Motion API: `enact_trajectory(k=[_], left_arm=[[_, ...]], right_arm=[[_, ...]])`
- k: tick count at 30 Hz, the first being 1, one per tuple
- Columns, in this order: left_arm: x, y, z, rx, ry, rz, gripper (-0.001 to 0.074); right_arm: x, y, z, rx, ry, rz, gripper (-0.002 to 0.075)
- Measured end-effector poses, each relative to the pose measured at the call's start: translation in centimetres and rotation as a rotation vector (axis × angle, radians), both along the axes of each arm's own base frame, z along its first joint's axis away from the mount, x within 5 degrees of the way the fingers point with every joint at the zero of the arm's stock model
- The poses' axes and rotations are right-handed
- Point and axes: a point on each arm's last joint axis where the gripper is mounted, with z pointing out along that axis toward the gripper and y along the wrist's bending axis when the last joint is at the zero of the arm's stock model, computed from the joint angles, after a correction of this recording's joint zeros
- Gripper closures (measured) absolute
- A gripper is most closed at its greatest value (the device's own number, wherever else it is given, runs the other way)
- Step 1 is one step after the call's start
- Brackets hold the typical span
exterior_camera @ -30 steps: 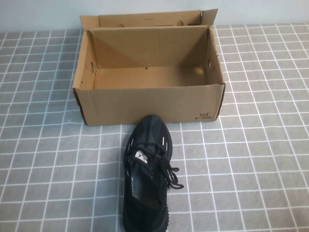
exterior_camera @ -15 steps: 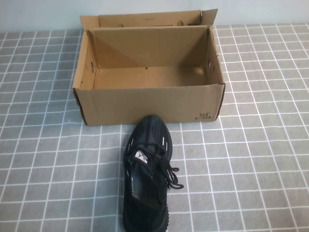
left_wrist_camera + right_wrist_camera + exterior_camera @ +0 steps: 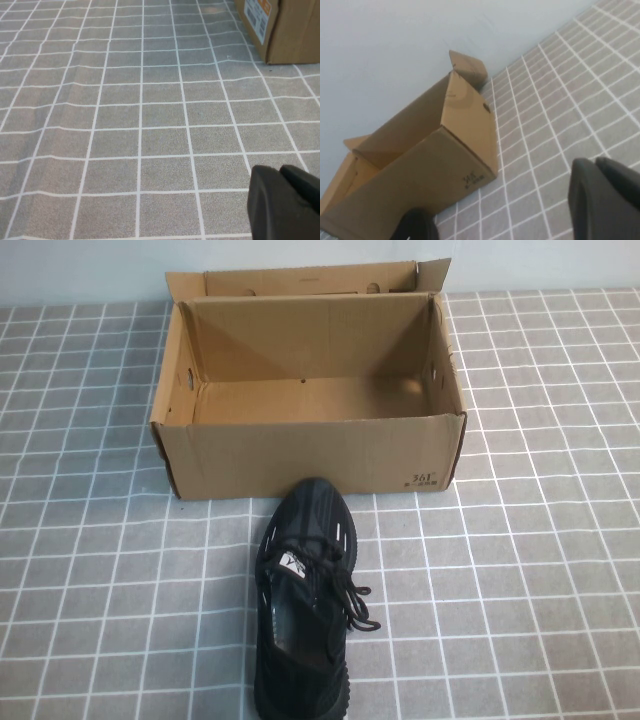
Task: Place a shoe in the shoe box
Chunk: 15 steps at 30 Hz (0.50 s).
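Meanwhile, left gripper [image 3: 287,202] low over table, right gripper [image 3: 605,200] near shoe box [image 3: 427,165]; both shut.

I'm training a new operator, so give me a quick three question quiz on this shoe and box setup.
1. True or false: the shoe already lies inside the shoe box.
2. The shoe's toe points toward: A) the box, B) the robot, C) the robot's left.
3. Fill in: the box's lid flap is ___.

Neither the left gripper nor the right gripper shows in the high view; each shows only in its own wrist view.

Key: 1 false; 2 A; 3 open.
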Motion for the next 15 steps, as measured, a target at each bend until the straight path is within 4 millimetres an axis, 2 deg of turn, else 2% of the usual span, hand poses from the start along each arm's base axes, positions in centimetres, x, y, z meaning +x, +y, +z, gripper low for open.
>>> enact_trajectory(k=[4, 9, 15], left_arm=[[0.0, 0.0, 0.0, 0.0, 0.0, 0.0, 0.0736], [0.0, 0.0, 0.0, 0.0, 0.0, 0.0, 0.0736], [0.0, 0.0, 0.0, 0.0, 0.0, 0.0, 0.0736]], right_arm=[[-0.2, 0.7, 0.2, 0.053, 0.065, 0.074, 0.0742], [0.0, 2.0, 4.1, -0.048, 0.173, 0.231, 0.0742], [2.7, 3.6, 7.7, -0.226, 0.431, 0.498, 0.0742]])
